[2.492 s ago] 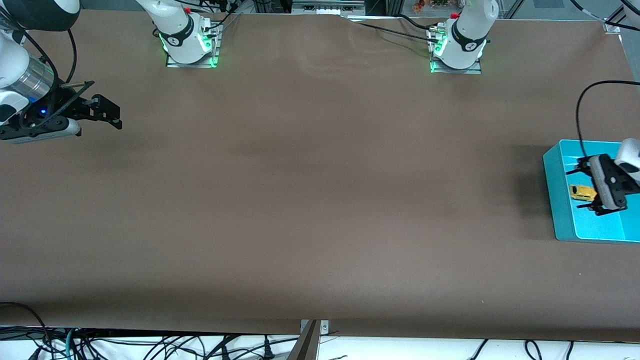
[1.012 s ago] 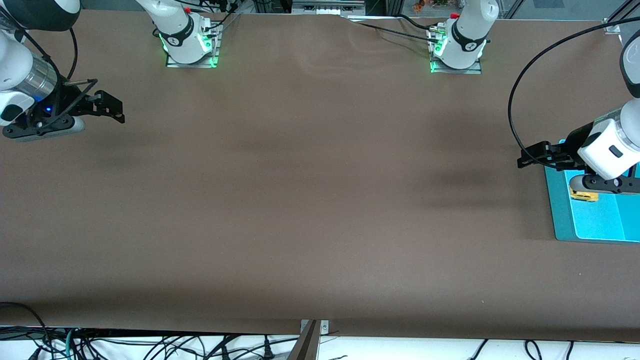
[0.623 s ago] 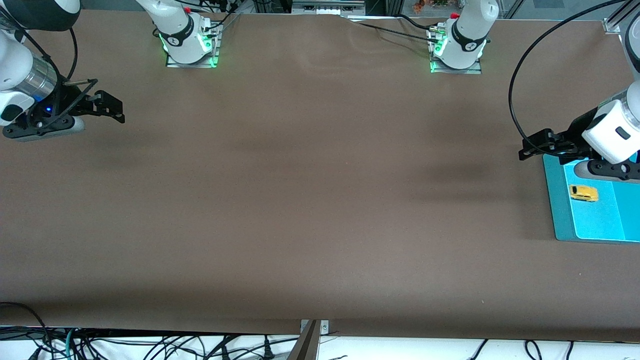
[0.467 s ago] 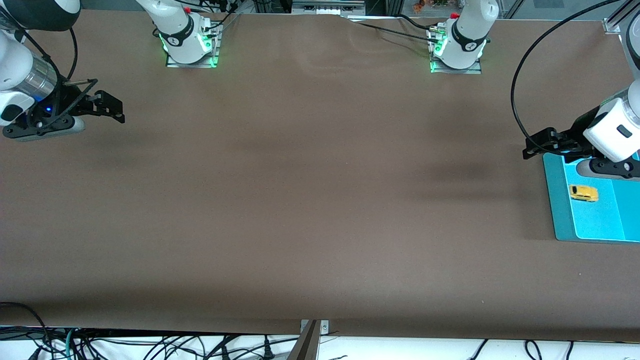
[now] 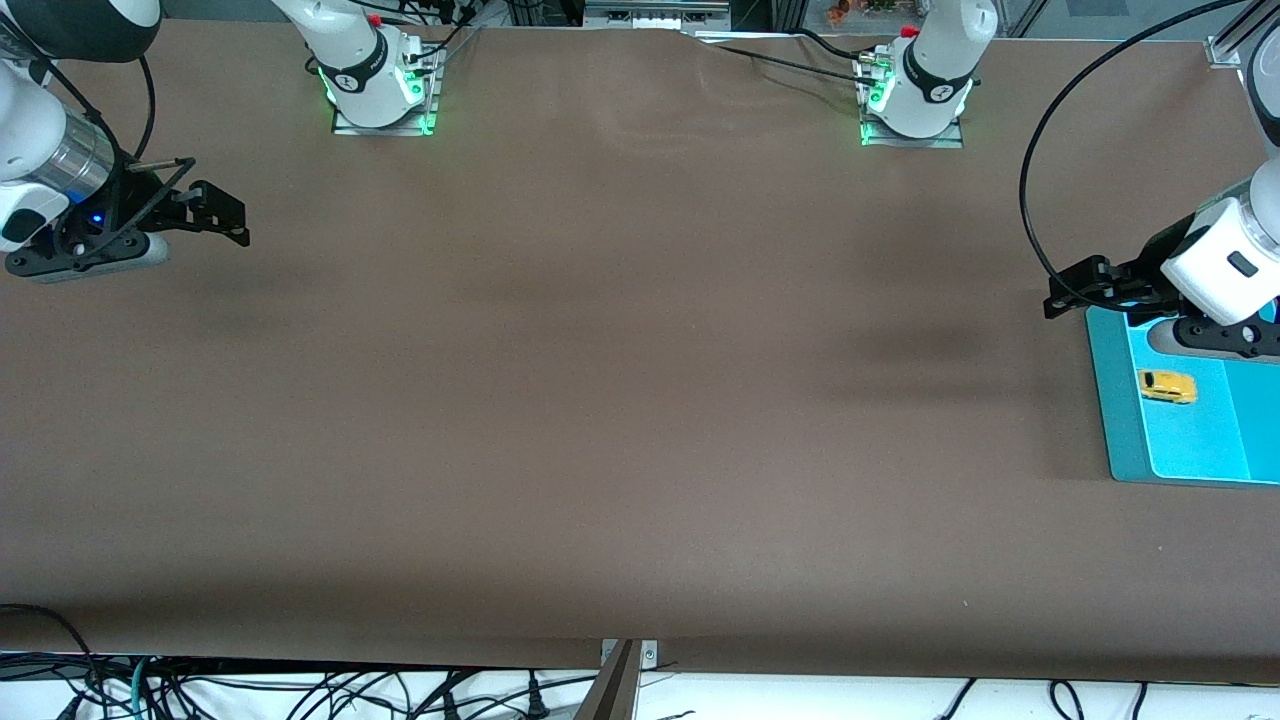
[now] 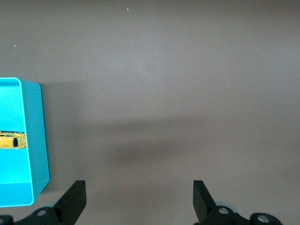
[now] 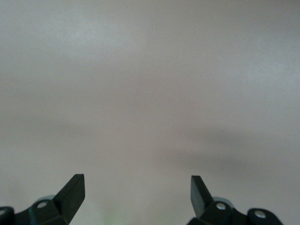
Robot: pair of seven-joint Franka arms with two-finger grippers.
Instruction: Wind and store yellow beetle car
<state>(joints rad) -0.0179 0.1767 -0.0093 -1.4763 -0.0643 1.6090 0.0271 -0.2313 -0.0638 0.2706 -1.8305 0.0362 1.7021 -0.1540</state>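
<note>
Yellow beetle car (image 5: 1167, 386) lay in the teal bin (image 5: 1120, 420), no lettering legible on it. Left gripper (image 5: 1058, 293), fingers spread and empty, hung over the bin's edge, apart from the car. Right gripper (image 5: 225, 213), also spread, waited over the table (image 5: 600, 400).

Yellow beetle car (image 5: 1166, 386) upright inside teal bin (image 5: 1115, 400).

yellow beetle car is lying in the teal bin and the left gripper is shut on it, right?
Not quite: the yellow beetle car does lie in the teal bin, but the left gripper is open and empty, up over the bin's edge. The front view shows it.
</note>
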